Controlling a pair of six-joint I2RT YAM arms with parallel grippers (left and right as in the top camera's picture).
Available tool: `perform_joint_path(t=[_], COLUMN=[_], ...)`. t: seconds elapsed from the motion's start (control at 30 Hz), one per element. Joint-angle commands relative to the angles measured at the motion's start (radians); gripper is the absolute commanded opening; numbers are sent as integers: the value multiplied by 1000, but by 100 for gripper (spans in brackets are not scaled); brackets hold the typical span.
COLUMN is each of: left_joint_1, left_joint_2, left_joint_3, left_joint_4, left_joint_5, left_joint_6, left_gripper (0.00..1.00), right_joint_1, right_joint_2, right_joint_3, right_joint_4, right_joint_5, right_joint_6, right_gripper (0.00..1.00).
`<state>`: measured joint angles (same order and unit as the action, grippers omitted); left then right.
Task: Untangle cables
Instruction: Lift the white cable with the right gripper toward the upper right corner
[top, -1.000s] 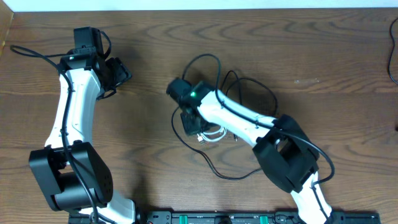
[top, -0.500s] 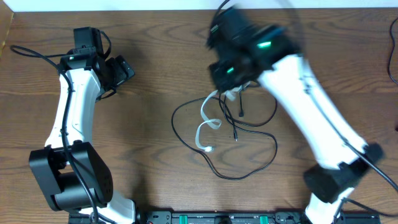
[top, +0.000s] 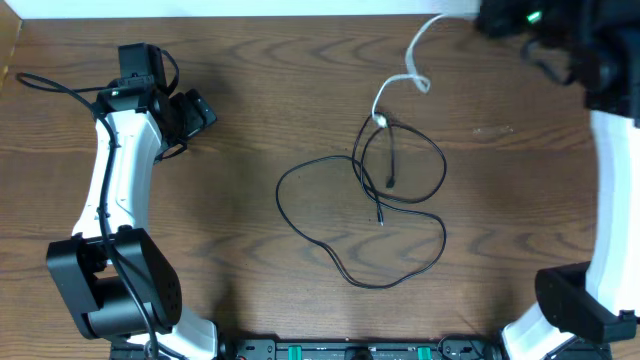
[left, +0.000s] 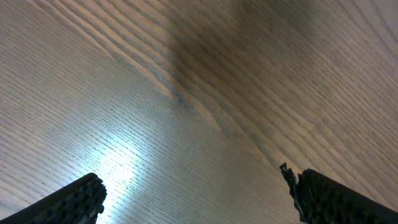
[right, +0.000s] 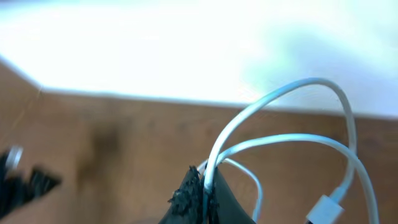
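At far right corner, right arm raised; right jaws pinching white cable; left jaws wide, empty.

left black two-finger gripper: jaws spread wide
right black two-finger gripper: pinched shut, held high
white right arm: extended forward

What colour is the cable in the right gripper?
The cable is white; the right wrist view shows it best.

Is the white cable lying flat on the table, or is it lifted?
Lifted: the shut right gripper pinches the white cable, which hangs in loops from it. Whether its lower end touches the table, cannot tell.
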<state>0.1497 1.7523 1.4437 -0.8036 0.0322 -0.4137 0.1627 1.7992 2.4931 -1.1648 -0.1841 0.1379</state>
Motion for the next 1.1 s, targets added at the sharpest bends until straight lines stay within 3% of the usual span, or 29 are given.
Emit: perform_joint_path(t=[0.0,0.17,0.4,0.73,0.93,1.07], left_joint_1=[2,2,2,2,2,2], left_joint_2=[-7,-7,-7,-7,-7,-7], left_joint_3=[0,0,0,0,0,0], left_joint_4=[1,1,2,2,2,2], left_joint_5=[2,2,2,2,2,2], left_joint_6=[10,9,10,9,9,9], left_gripper=[99,99,98,99,99,99], right_joint_1=[-40,-80,-10,52,52,52], right_joint_2=[-10,-9,6,32,107,177], right_joint_3=[50,65,63,62,62,62], right_joint_4=[48,129,36,13,77,160], right_joint_5=[-2,-31,-188,109,317,433], right_joint_6=[4,4,-11,-52,-113,-186], right_gripper=[1,1,1,1,5,1])
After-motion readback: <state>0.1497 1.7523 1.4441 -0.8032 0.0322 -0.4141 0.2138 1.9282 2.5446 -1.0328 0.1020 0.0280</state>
